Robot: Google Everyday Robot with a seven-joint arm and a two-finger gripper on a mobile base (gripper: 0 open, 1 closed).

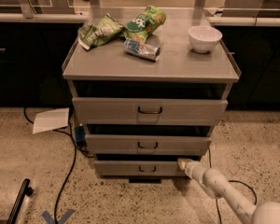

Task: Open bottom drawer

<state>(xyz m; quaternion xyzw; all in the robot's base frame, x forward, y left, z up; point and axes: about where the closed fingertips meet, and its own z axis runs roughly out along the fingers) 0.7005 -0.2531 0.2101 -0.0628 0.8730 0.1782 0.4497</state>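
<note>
The bottom drawer [130, 168] is a low grey front with a small black loop handle [147, 169], last of the cabinet's stack of three. It stands slightly out from the cabinet body. My gripper [182, 163] is at the right end of this drawer front, touching or almost touching it, to the right of the handle. My white arm [224, 190] reaches in from the lower right. The middle drawer [147, 144] and the taller top drawer [149, 110] sit above it.
The cabinet top [177, 64] holds two green chip bags [121, 27], a can [141, 49] and a white bowl [204, 38]. A sheet of paper [51, 120] and black cables [67, 171] lie on the floor at left. Dark counters stand behind.
</note>
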